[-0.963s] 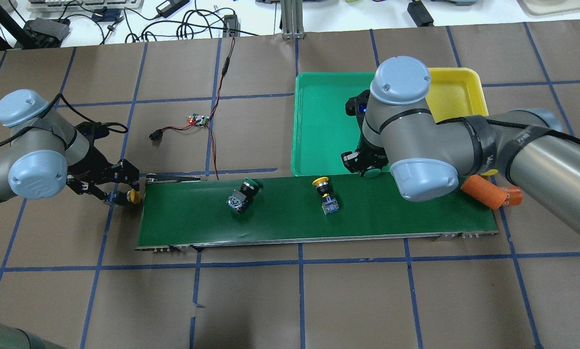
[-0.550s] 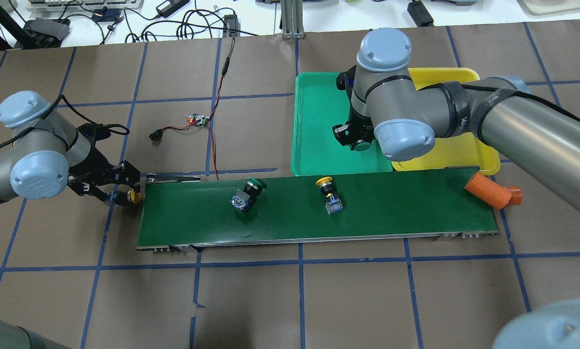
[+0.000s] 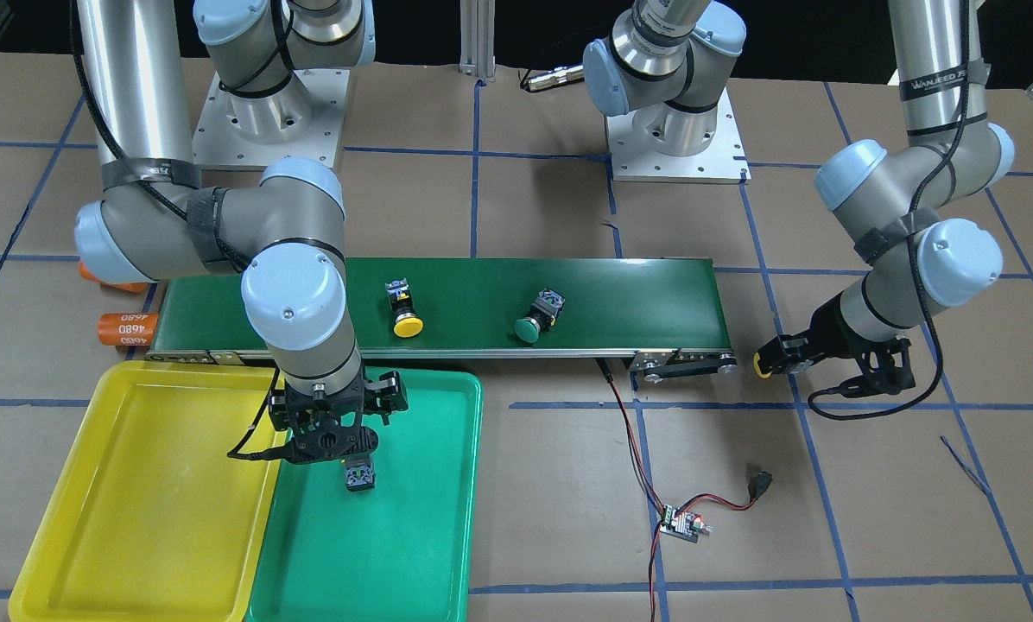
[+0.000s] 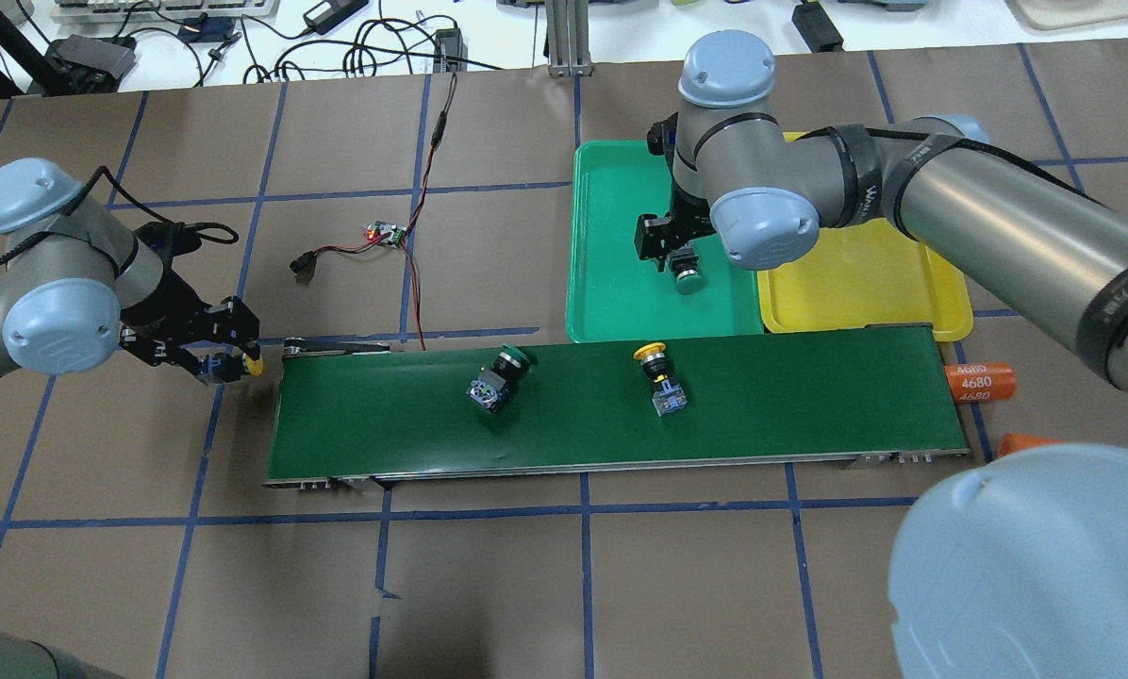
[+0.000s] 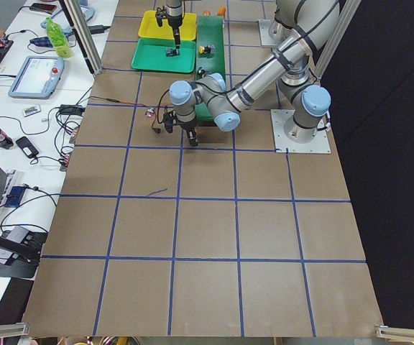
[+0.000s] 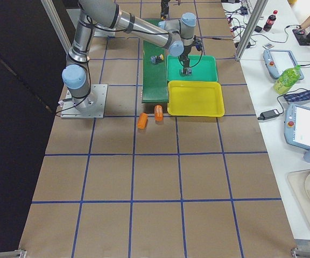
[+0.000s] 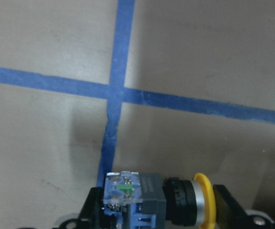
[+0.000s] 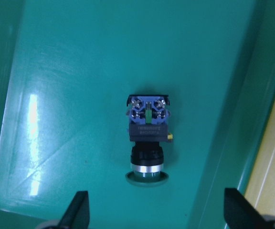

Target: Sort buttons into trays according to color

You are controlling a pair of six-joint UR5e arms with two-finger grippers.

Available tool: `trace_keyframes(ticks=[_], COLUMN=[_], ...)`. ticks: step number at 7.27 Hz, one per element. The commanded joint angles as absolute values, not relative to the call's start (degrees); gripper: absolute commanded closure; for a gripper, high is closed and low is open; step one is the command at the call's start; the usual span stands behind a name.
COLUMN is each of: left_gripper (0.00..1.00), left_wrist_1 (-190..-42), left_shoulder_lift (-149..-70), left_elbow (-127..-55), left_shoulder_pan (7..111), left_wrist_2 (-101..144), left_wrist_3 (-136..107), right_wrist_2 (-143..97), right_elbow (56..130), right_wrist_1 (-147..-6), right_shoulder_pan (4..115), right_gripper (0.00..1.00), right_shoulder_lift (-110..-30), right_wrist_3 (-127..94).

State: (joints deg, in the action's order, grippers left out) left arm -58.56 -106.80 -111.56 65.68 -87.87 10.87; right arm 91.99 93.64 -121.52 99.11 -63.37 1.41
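Though half out of view, yellow button [image 7: 149,202]

Left tray [image 4: 611,207] sits just beside right tray [image 4: 856,283], beyond the belt [image 4: 809,405]. One button [image 8: 148,129] lies in the left, apparently clear of my right gripper [image 8: 157,205]; two others [image 4: 495,382] [image 4: 660,379] on the belt.

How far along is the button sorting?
Done: one green button lies in the green tray, right gripper open above it. In hand: left gripper holds a yellow button. Left: another green and another yellow on the conveyor belt; yellow tray holds none.
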Motion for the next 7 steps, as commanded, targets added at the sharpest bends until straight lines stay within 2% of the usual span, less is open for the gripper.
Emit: trace_keyframes(ticks=[1,3,5,7], left_gripper=[1.0,1.0,1.0,0.99], left_wrist_1=[-65.54,-66.26,-65.58,-65.57], left_shoulder_lift=[-103.64,-100.74,-97.4,-95.45], left_elbow=[-107.07,-108.01,-114.31,-116.71], left_shoulder_pan=[67.75,72.66,77.5,77.78], left_wrist_2=[-86.41,-81.84,-81.04,-76.22], left_wrist_3=[-4.05,-21.53,-32.21,-40.32], right_wrist_2=[91.76,91.58,91.23,89.83], right_elbow=[93.95,96.22,105.85,114.48], right_wrist_1=[-114.83,-108.73,-109.68,-117.64], right_shoulder_pan=[97.14,95.98,96.59,97.47], right_gripper=[0.03,0.04,0.04,0.06], right_shoulder_lift=[-68.7,-75.2,-82.14,-84.63], right_wrist_3=[1.58,1.49,0.71,-0.96])
